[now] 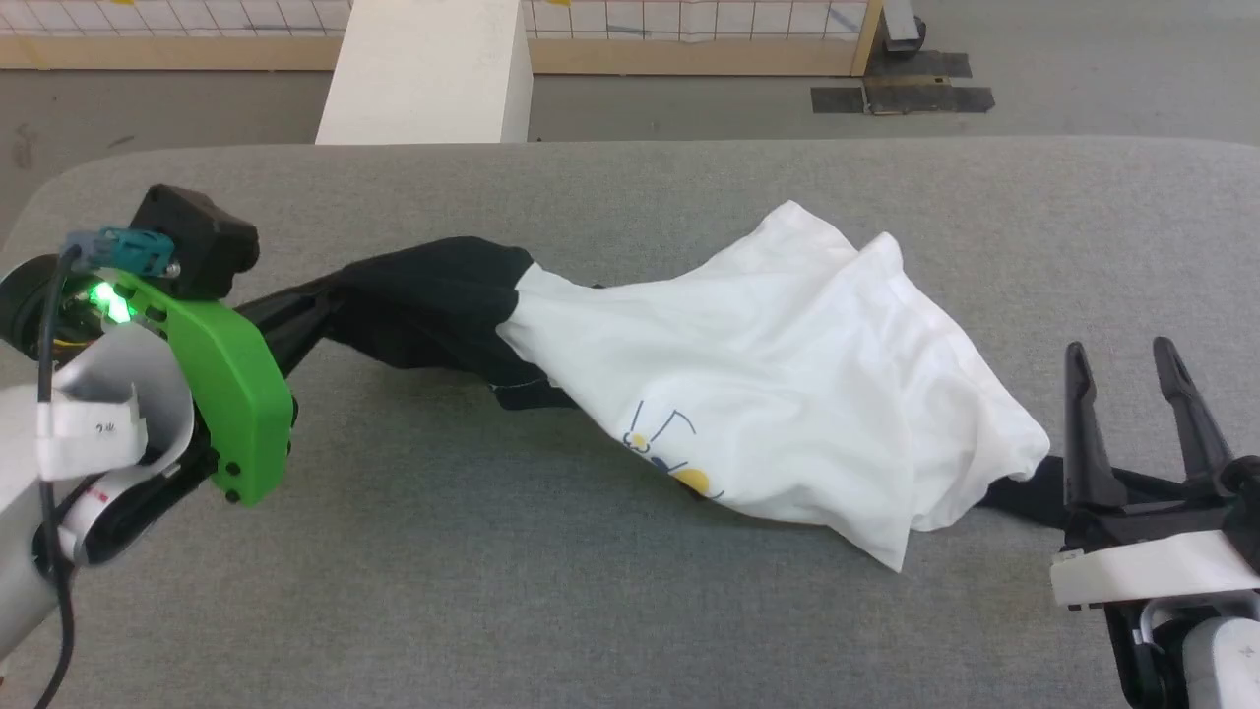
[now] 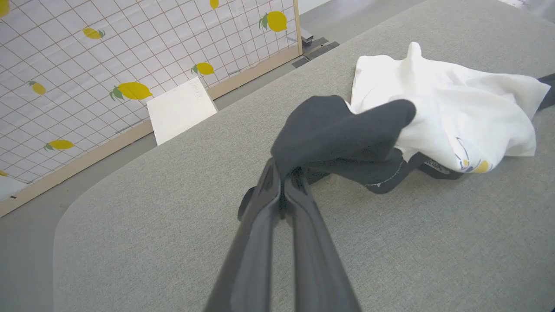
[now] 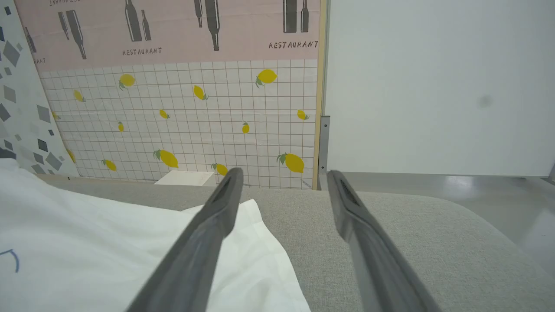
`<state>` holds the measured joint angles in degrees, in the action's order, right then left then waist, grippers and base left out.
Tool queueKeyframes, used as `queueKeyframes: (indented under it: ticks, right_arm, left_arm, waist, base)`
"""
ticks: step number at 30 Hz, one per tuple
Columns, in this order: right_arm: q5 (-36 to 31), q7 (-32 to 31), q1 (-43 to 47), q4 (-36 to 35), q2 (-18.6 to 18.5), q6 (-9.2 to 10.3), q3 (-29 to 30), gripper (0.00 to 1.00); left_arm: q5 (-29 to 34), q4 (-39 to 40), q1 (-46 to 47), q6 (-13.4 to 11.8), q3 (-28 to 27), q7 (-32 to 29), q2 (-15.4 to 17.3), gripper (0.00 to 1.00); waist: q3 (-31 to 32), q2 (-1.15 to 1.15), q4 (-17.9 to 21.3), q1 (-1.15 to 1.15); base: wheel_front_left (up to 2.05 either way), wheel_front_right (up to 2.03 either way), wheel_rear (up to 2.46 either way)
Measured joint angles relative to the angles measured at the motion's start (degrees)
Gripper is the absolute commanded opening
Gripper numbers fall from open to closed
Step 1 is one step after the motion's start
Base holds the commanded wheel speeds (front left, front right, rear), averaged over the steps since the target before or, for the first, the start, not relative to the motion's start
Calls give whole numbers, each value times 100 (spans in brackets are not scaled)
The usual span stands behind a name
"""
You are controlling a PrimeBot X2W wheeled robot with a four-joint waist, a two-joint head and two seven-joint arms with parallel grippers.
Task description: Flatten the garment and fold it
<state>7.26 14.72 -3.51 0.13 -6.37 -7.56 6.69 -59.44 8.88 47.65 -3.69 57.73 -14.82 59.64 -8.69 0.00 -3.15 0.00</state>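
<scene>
left pincer (image 2: 284,184) clamping garment (image 1: 768,374) by black sleeve (image 1: 433,295), right pincer (image 1: 1119,353) spread

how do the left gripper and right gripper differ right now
The left gripper is shut, its jaws pressed together; the right gripper stands open with a wide gap. The left gripper pinches the black sleeve of the garment; the right gripper holds nothing, near the garment's other end. Both have two long dark fingers and sit over the grey table.
</scene>
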Motion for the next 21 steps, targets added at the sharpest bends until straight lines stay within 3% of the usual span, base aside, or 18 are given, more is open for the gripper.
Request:
queueKeyframes:
  ticks: [7,14,21]
  right_arm:
    - [-14,0,-222,80,-54,0,-129,100]
    - [-100,0,-455,99,-108,0,-137,100]
    - [-131,0,-475,134,-158,0,-54,100]
  left_arm:
    - [136,-1381,113,-47,93,54,-705,0]
    - [385,-3833,235,-32,220,338,-1281,0]
    - [185,-5294,146,425,277,422,-1823,0]
  waist:
    - [-200,0,128,0]
    - [-635,0,476,0]
    - [-1004,0,842,1]
  base:
    - [0,0,0]
    - [0,0,0]
    - [0,0,0]
